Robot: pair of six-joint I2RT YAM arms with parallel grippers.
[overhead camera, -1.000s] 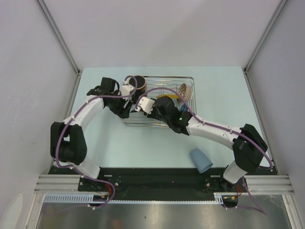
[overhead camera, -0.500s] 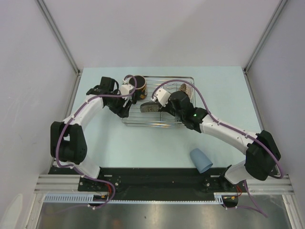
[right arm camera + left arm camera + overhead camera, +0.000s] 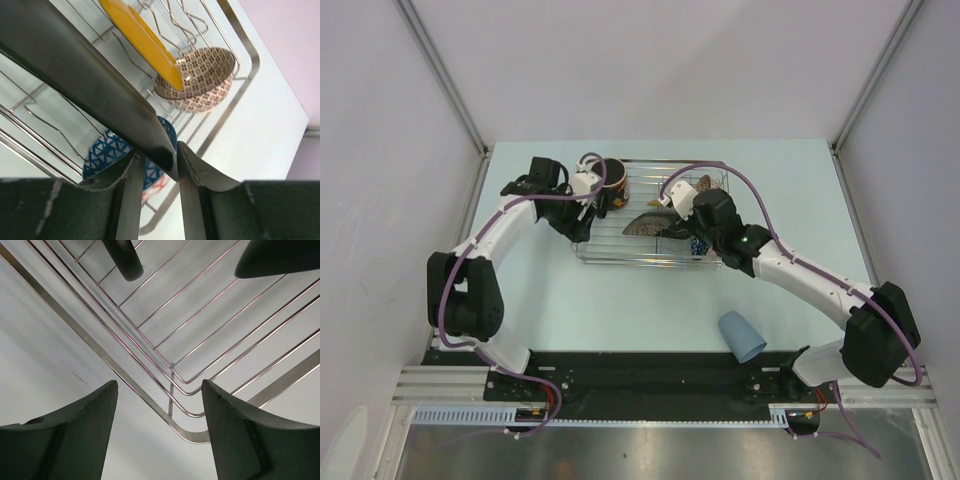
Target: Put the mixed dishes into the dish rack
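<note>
The dish rack [image 3: 620,240] is a silver wire basket at the middle back of the table. My right gripper [image 3: 672,212] hangs over it, shut on the rim of the dark speckled plate [image 3: 648,224]; the plate's dark edge [image 3: 100,85] runs between the fingers, tilted above the wires. The pinkish-beige patterned bowl [image 3: 205,75] stands on edge at the rack's far right, and the blue patterned bowl [image 3: 102,150] lies below the plate. The dark mug [image 3: 611,173] sits in the back left corner. My left gripper [image 3: 160,390] stands open and empty over the rack's corner [image 3: 200,435].
The light-blue cup [image 3: 742,336] lies on its side on the table near the right arm's base. White walls with metal posts close in the table on the left, right and back.
My right arm has carried the plate from the rack's left-middle toward its right side and turned it more on edge. The left arm has barely moved.
</note>
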